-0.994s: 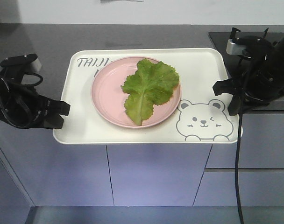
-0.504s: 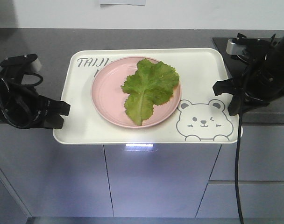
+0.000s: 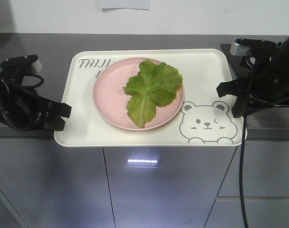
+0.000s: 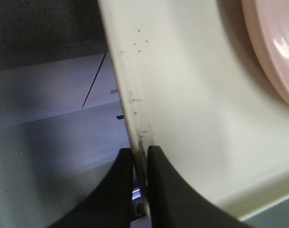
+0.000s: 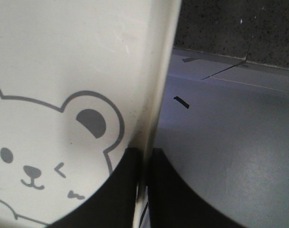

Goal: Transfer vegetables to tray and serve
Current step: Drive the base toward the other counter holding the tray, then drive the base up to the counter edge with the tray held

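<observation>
Lettuce point(image 3: 151, 90) lies flat on the pink plate point(image 3: 106, 102), its pale rib pointing to the lower frame. The plate sits centre-left on the tray point(image 3: 201, 66), so the transfer is judged done and serving is the step in hand.

The left gripper point(image 3: 64, 111) takes the tray's lower-left rim and the right gripper point(image 3: 227, 90) its right rim. Holding opposite short sides would share the load between the arms and keep the plate level. The tray's near edge overhangs the counter point(image 3: 40, 47). The tray is lifted clear of the counter.

**Front view:** the whole layout, including the bear print point(image 3: 206, 124) at lower right. The gripper bodies hide the contact with the rim.

**Left wrist view:** two dark fingers point(image 4: 116, 190) closed on the thin rim, one on each face. The plate's edge shows at upper right.

**Right wrist view:** the same pinch, with fingers point(image 5: 123, 190) clamped on the rim just beside the bear's ear. Neither wrist view shows the lettuce.
</observation>
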